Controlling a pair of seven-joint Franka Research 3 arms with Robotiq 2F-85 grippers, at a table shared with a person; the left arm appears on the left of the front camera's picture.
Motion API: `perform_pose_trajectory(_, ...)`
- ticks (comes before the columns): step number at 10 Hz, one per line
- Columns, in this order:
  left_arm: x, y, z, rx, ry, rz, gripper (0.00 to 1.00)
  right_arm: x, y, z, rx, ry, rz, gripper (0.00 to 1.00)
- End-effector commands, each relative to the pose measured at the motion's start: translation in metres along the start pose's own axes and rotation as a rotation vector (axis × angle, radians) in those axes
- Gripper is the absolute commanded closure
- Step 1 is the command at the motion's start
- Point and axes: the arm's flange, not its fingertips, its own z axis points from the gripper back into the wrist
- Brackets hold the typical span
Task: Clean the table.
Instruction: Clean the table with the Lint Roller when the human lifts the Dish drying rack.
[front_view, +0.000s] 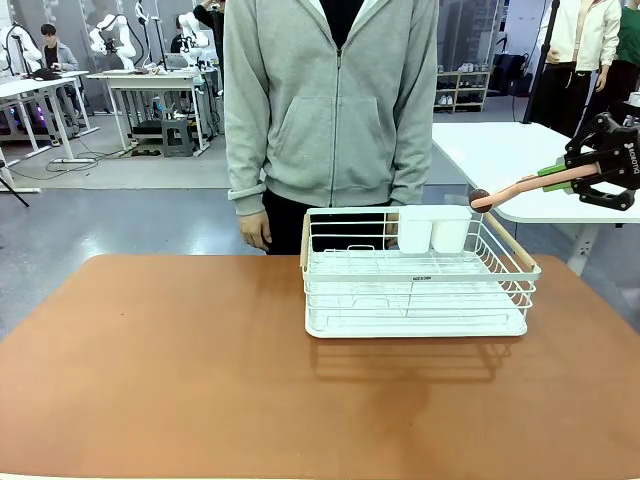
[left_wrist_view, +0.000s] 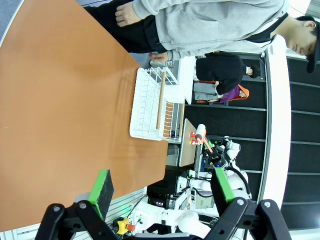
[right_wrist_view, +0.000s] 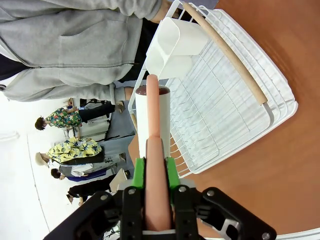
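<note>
The desk (front_view: 180, 360) spreads its reddish-brown top across the near part of the front view, running from the robot's side to the far edge. There a person in a grey zipped hoodie (front_view: 330, 100) stands with one hand (front_view: 255, 230) hanging just above the desk's edge. On the desk, right of the middle and toward the far side, sits a white wire rack (front_view: 415, 328) over a white tray, casting a soft shadow toward the robot. Two white cup-like holders (front_view: 415, 230) hang side by side inside its far wall, and a wooden bar handle (front_view: 510, 243) lies along its right-hand end (a second one shows at the left end). Above and to the right of the rack, off the desk's far right corner, the right fingers (front_view: 553, 170) are closed on the handle of a pink utensil (front_view: 515, 188). Its dark rounded end (front_view: 479, 199) points toward the rack, level with the holders' tops and just right of them. Behind it stands a white-topped table (front_view: 500, 150). In the left wrist view the left fingers (left_wrist_view: 103, 187) are spread wide apart over the desk's near edge, with nothing between the green pads.
</note>
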Motion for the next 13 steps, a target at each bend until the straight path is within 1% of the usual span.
perform_pose_trajectory(1, -0.0016, -0.0008, 0.0024, -0.012, 0.003, -0.005, 0.00, -0.0010, 0.0007, -0.0009, -0.002, 0.004, 0.001, 0.97)
perform_pose_trajectory(13, -0.0016, -0.0008, 0.0024, -0.012, 0.003, -0.005, 0.00, -0.0010, 0.0007, -0.0009, -0.002, 0.004, 0.001, 0.97)
